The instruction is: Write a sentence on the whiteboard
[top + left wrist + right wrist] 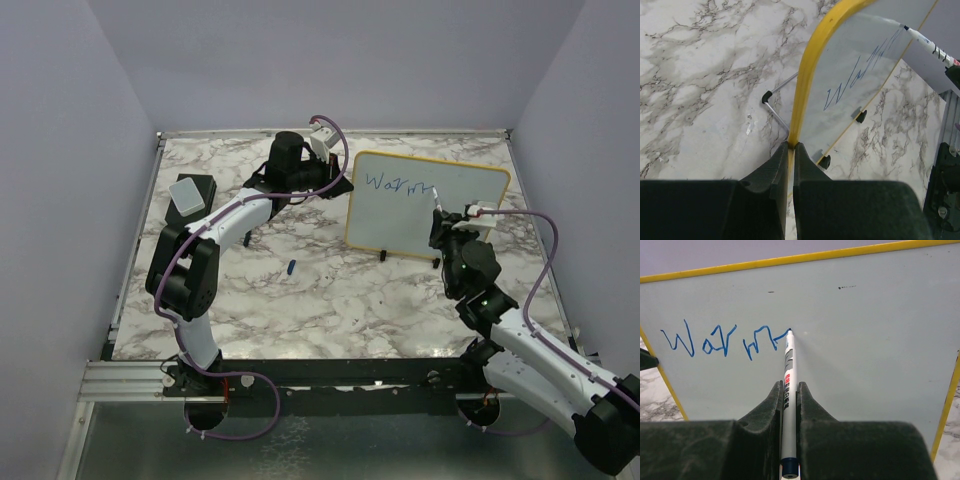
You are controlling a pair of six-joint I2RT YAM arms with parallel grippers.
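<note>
The whiteboard (440,210) with a yellow frame stands upright on two black feet at the back right of the marble table. Blue letters reading about "Warm" (395,186) run along its top left; they also show in the right wrist view (720,342). My left gripper (791,146) is shut on the board's yellow left edge (807,75). My right gripper (788,385) is shut on a white marker (788,390), its blue tip touching the board at the end of the last stroke. The marker also shows in the left wrist view (930,46).
A grey-topped black eraser block (189,193) lies at the back left of the table. A small blue marker cap (290,267) lies on the marble (330,300) in front of the board. Purple walls close in the table on three sides.
</note>
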